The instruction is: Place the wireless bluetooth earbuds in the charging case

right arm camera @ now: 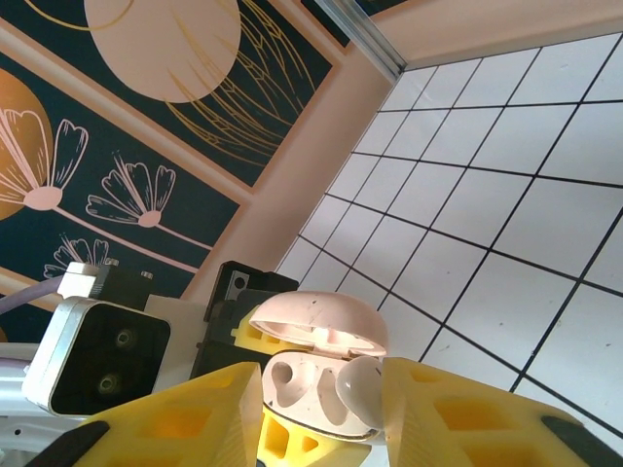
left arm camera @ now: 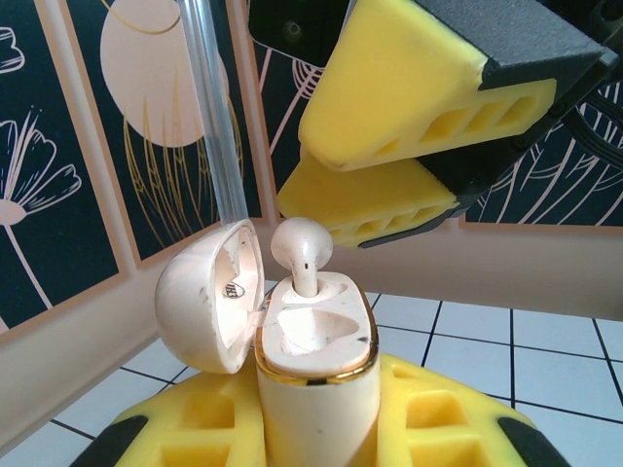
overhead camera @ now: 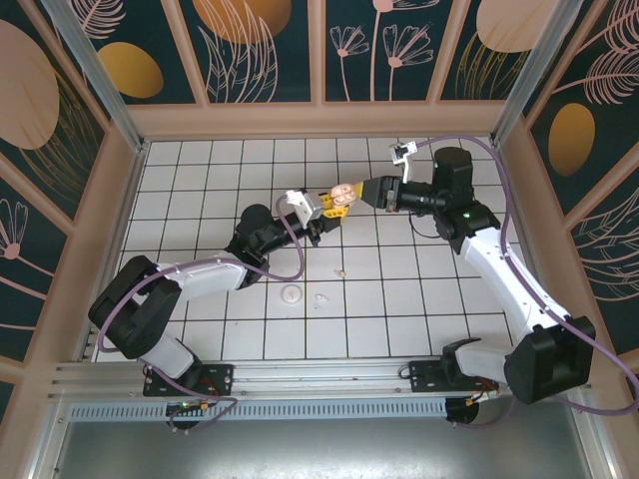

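My left gripper (overhead camera: pixel 324 208) is shut on the charging case (overhead camera: pixel 342 192), a pale cream case with a gold rim, held upright above the tiles. In the left wrist view the case (left arm camera: pixel 316 389) has its lid (left arm camera: pixel 204 297) swung open to the left. One earbud (left arm camera: pixel 300 248) stands with its stem in the far slot and its head sticking up; the near slot is empty. My right gripper (overhead camera: pixel 371 192) hovers just over the case with its jaws apart. In the right wrist view the earbud (right arm camera: pixel 358 389) leans against one yellow finger (right arm camera: pixel 458 418).
On the tiles in front of the grippers lie a tiny pale pink piece (overhead camera: pixel 339 271), a flat white round disc (overhead camera: pixel 292 292) and a small pale bit (overhead camera: pixel 319 298). Patterned walls (overhead camera: pixel 270 50) and a metal frame enclose the floor.
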